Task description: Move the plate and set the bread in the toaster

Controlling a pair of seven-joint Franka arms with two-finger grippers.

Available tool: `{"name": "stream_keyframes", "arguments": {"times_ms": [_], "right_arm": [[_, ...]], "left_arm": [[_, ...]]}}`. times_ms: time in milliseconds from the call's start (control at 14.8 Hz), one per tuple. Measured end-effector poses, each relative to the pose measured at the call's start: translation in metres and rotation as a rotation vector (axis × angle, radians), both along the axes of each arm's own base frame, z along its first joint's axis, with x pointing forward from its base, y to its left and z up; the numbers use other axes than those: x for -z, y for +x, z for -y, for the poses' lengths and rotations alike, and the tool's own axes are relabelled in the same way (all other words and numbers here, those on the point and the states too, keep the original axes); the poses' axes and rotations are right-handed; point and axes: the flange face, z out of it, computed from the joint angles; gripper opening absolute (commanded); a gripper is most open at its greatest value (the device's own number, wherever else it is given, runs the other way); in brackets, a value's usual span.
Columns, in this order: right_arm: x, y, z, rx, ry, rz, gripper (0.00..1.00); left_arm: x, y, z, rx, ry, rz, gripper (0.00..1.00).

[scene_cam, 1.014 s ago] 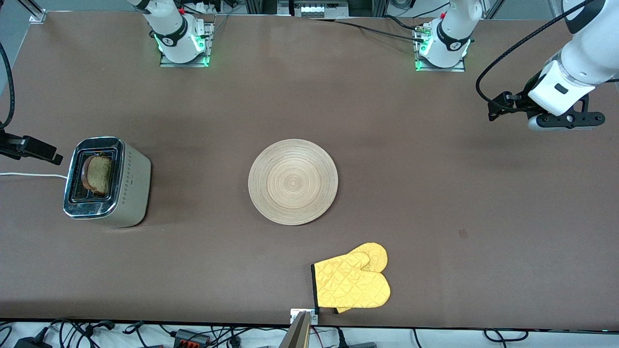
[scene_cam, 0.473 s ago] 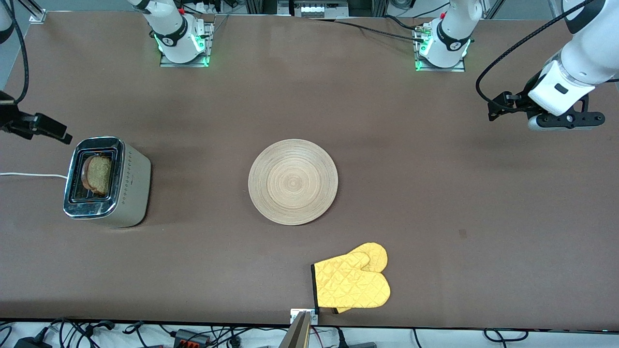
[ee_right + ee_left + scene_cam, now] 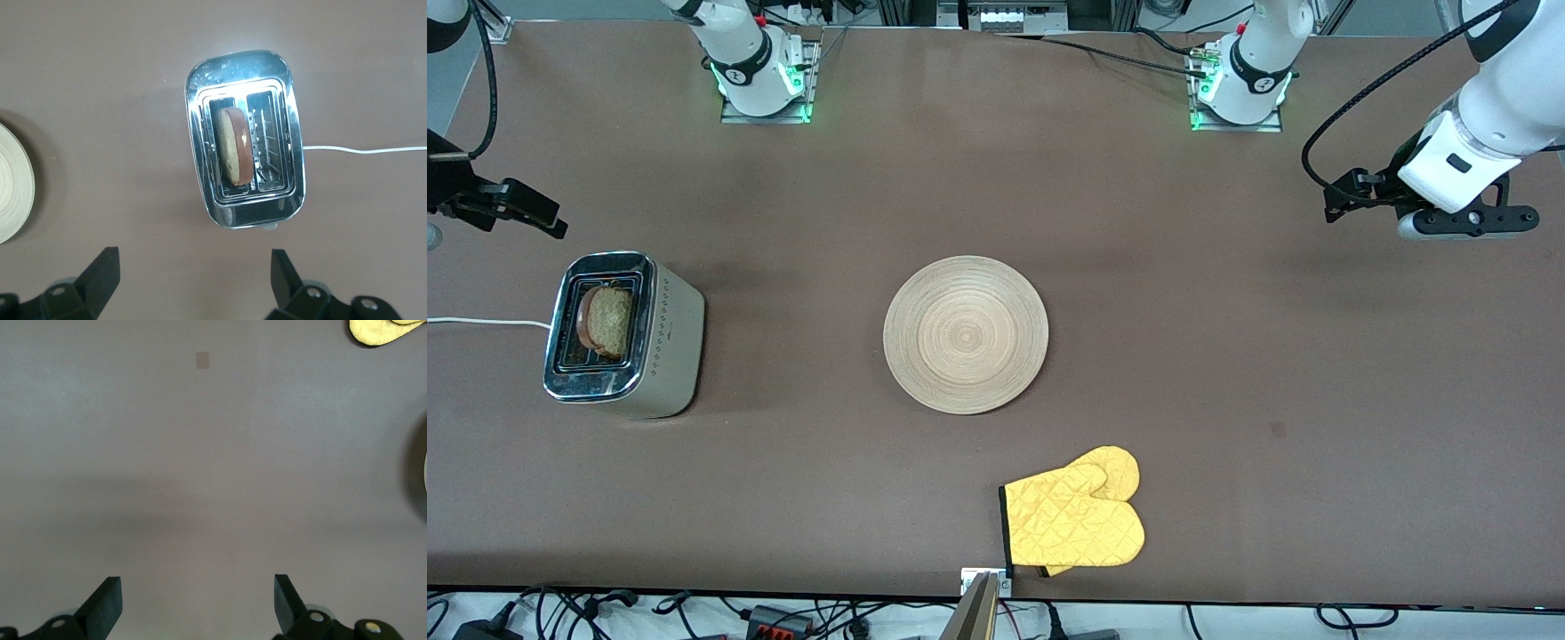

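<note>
We see the bread [image 3: 608, 322] standing on edge in one slot of the toaster [image 3: 621, 334], its top edge rising a little above the chrome rim; in the right wrist view the bread [image 3: 235, 146] fills one slot of the toaster [image 3: 245, 138] while the neighbouring slot shows only its wire guides. The toaster sits toward the right arm's end of the table [image 3: 1227, 373], with its white cord [image 3: 489, 322] running off toward the table edge. The plate [image 3: 966, 334] lies flat near the middle of the table, well apart from the toaster, with nothing on it. Nearer to the front camera than the plate we find a yellow oven mitt [image 3: 1074, 518] close to the table's edge. The right gripper [image 3: 193, 280] hangs in the air over the toaster, fingers spread and holding nothing. The left gripper [image 3: 197, 603] waits over bare table toward the left arm's end, fingers likewise spread and empty.
</note>
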Motion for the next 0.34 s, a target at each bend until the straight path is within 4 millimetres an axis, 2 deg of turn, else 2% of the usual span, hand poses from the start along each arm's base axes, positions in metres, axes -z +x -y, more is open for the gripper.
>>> {"name": "stream_keyframes", "arguments": {"times_ms": [338], "right_arm": [[0.0005, -0.0004, 0.0000, 0.000, 0.000, -0.004, 1.00]], "left_arm": [[0.0000, 0.0000, -0.0001, 0.000, 0.000, 0.000, 1.00]]}}
